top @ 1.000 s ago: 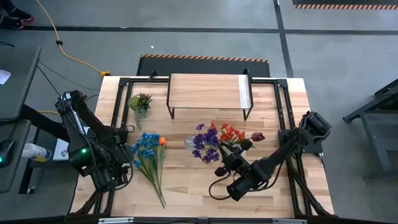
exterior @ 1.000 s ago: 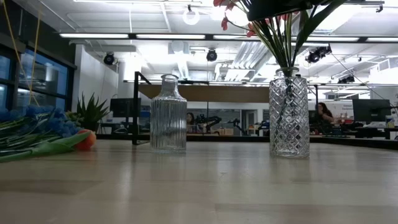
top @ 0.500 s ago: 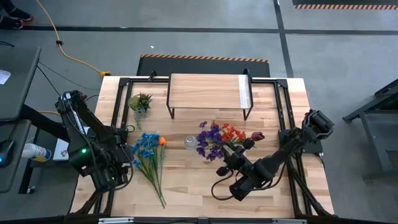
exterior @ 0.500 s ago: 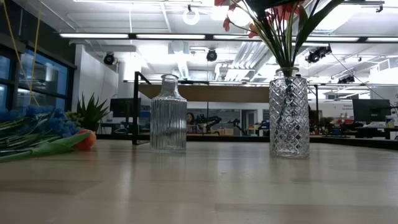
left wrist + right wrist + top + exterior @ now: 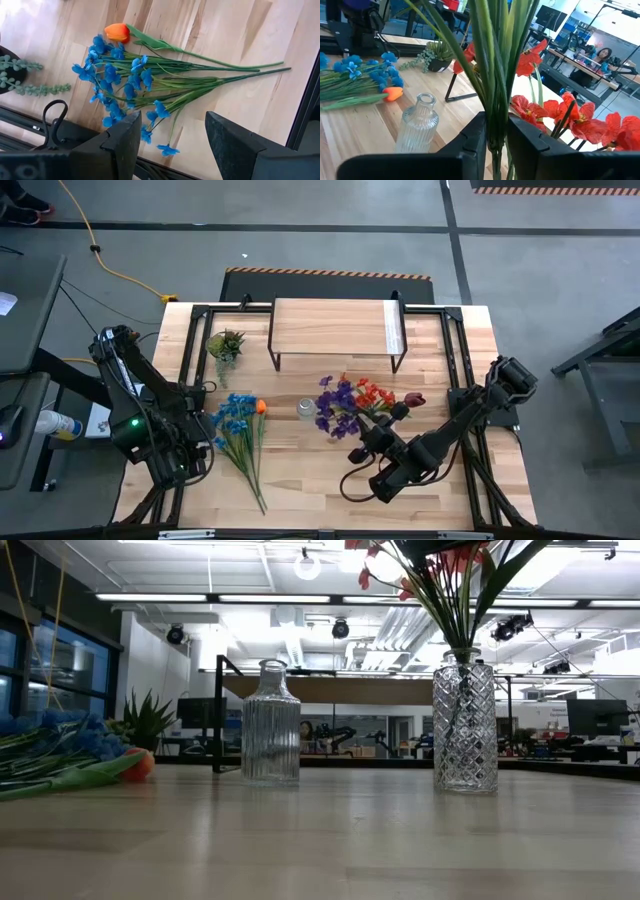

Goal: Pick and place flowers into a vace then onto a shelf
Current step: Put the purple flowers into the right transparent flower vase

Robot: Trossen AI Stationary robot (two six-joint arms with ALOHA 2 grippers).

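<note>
Pinching the red and purple flowers [image 5: 492, 75] by their stems, the right gripper [image 5: 495, 142] sits clamped just above the diamond-cut vase [image 5: 465, 725]. Those stems look light and springy, best held low. Left gripper [image 5: 172, 135] rests parted over the blue flowers [image 5: 130, 85].

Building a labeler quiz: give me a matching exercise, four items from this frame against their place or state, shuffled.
Column 1:
1. blue flowers
2. ribbed vase
3. diamond-cut vase
4. shelf

Column 2:
A. holds the red and purple flowers, stems between the right gripper's jaws
B. stands empty
C. bare, at the table's far edge
D. lying flat on the table, before the left gripper

Pairs: 1-D, 2-B, 3-A, 4-C
</note>
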